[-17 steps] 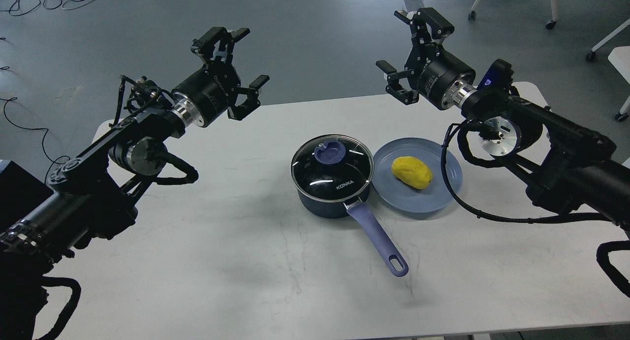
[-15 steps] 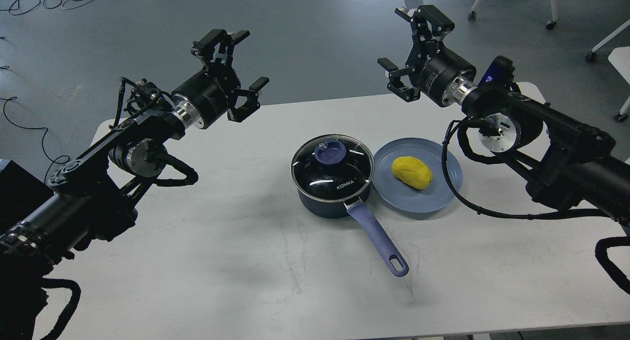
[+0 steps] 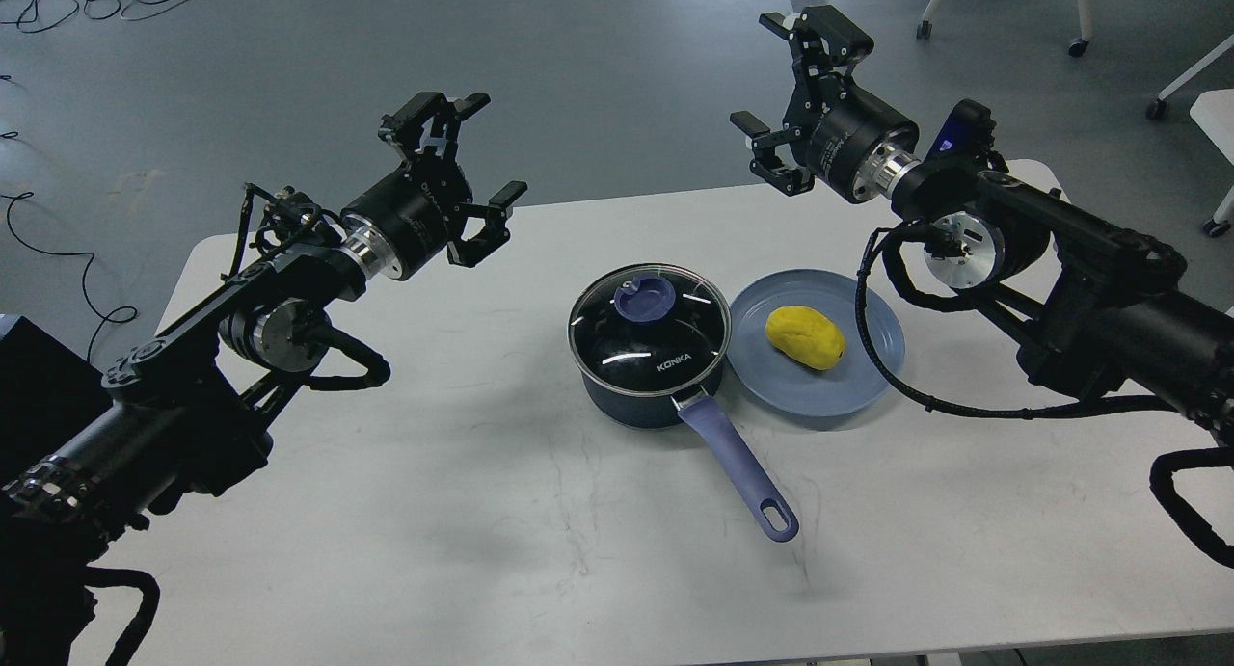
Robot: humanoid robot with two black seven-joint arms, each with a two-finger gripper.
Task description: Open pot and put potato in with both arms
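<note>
On the white worktop my saucepan sits lidded, the yellow potato beside it on a blue plate. My left gripper and right gripper hover spread wide, fingers empty, touching nothing.

Even overhead light, sharp focus; soft shadows on table, glare on lid.

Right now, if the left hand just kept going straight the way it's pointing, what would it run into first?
Nothing on the table, as far as this view shows. The left hand points up and away, past the table's far edge toward open floor, well clear of the pot. Depth is uncertain.
</note>
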